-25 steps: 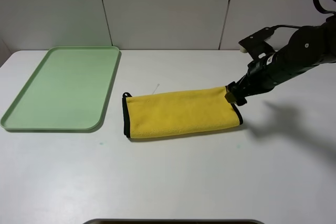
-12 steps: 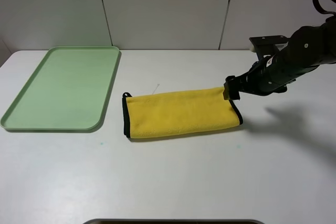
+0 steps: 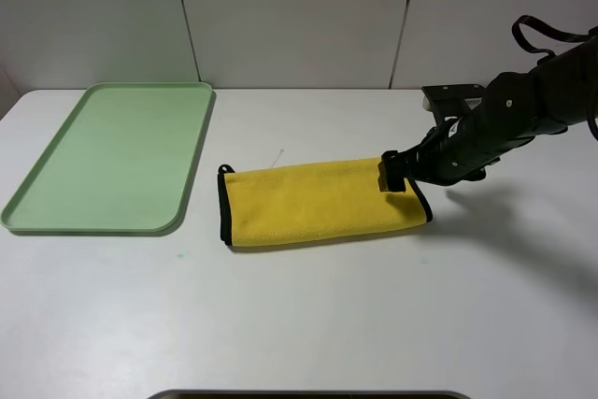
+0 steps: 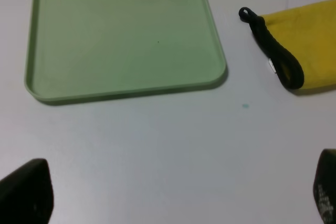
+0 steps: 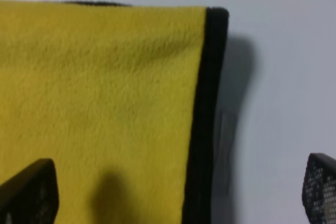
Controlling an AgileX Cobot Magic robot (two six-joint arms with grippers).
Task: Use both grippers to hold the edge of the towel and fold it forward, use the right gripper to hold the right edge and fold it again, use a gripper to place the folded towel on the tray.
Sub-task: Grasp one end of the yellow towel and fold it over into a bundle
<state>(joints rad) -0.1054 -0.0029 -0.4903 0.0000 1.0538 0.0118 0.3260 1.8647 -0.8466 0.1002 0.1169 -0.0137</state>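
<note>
The yellow towel [image 3: 322, 201], folded into a long strip, lies flat on the white table just right of the pale-green tray [image 3: 112, 151]. My right gripper [image 3: 392, 173] hovers over the towel's right end with its fingers spread wide. In the right wrist view the black edging [image 5: 207, 103] of that end runs between the open fingertips [image 5: 29, 192], and nothing is held. The left gripper [image 4: 175, 190] is open too, above bare table near the tray's [image 4: 121, 30] front corner, with the towel's left end and loop [image 4: 273, 51] farther off. The left arm is outside the exterior view.
A white panelled wall stands behind the table. A dark rim [image 3: 308, 394] shows at the table's front edge. Bare tabletop stretches in front of the towel and to its right, under the right arm's shadow.
The right gripper has moved left, from just off the towel's right corner to above its right end, and its wrist has turned. The towel and tray have not moved.
</note>
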